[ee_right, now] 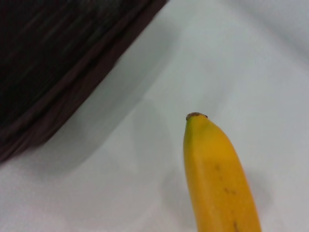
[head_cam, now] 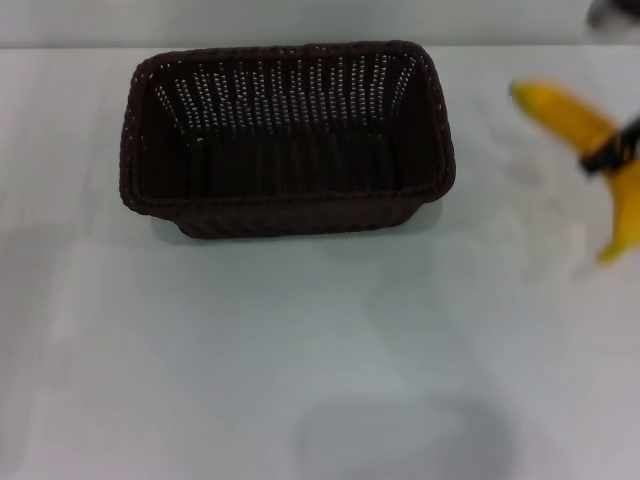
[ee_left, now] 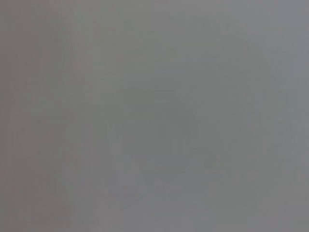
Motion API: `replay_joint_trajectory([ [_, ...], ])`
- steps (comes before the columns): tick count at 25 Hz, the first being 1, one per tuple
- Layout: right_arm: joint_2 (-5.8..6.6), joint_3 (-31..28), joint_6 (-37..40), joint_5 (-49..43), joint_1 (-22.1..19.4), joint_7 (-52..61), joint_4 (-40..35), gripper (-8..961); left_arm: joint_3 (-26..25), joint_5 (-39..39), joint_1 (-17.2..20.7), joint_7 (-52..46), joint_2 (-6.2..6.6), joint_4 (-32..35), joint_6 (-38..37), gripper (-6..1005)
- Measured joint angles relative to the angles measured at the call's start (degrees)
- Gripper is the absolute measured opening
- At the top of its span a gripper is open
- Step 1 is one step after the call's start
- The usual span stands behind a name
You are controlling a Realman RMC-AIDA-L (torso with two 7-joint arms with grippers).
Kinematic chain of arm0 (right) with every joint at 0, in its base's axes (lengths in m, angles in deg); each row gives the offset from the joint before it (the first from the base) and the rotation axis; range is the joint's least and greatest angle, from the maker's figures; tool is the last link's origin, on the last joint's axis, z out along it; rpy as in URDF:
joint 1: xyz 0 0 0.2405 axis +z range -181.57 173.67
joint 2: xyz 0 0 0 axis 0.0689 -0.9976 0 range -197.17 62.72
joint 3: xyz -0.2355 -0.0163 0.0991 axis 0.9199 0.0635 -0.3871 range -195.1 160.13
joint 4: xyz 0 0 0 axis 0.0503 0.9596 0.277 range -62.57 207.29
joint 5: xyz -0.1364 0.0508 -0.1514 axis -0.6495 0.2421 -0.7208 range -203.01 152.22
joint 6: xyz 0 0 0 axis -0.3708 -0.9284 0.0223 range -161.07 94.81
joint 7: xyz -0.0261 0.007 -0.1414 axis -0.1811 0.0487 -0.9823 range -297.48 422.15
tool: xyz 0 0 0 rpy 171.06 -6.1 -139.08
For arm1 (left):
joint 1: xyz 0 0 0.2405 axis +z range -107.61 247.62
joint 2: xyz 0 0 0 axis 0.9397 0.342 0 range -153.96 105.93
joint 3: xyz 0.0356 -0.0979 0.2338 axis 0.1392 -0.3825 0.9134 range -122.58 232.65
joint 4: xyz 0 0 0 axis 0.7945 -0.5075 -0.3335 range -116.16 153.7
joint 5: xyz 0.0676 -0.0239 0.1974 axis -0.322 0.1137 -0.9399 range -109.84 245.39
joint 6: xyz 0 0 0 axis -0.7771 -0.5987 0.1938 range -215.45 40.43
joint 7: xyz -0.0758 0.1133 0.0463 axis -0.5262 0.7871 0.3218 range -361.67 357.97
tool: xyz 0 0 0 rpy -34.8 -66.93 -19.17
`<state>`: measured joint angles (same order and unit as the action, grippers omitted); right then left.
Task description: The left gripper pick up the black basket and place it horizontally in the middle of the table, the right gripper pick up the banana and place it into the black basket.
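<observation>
Yellow banana (head_cam: 585, 150) hangs clamped in my right gripper (head_cam: 612, 152), well right of the black basket (head_cam: 285, 140) lying lengthwise at the back of the table (head_cam: 300, 350). Pinched near its middle, the fruit could swing, clip the rim and miss. My left gripper is unseen.

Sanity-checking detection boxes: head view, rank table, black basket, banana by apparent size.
1. table, fills almost the whole view.
2. black basket.
3. banana, cut at the right edge where the right gripper holds it, so its full extent is unsure.
</observation>
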<state>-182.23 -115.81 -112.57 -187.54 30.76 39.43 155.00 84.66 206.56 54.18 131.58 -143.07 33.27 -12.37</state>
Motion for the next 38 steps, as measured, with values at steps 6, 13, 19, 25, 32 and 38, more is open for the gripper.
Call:
replay_joint_trajectory([
  [6,-0.28,-3.24,8.74,2.51,5.46,-4.24,0.61,486,0.04,0.02,-0.36,-0.02,-0.04,0.0,-0.19,861],
  [13,-0.43,2.23,16.81,27.9,15.08,-19.1,-9.2,487,0.19,0.01,-1.32,-0.03,-0.04,-1.28,-0.12,861],
  [19,-0.88,7.54,19.9,34.72,21.79,-26.58,-21.91,487,0.38,0.0,-1.8,-1.5,-0.03,-1.41,0.13,861],
  [25,-0.98,11.4,27.96,38.17,21.67,-27.54,-24.94,487,0.44,-0.07,-2.07,-1.6,-0.03,-1.49,0.14,861],
  [32,-0.66,10.25,28.36,38.41,20.16,-27.04,-24.0,638,0.44,-0.06,-2.1,-1.6,-0.03,-1.5,0.15,861],
  [38,-0.62,3.79,28.8,43.23,14.59,-28.73,-21.03,779,0.41,-0.01,-1.95,-1.6,-0.03,-1.5,0.12,861],
])
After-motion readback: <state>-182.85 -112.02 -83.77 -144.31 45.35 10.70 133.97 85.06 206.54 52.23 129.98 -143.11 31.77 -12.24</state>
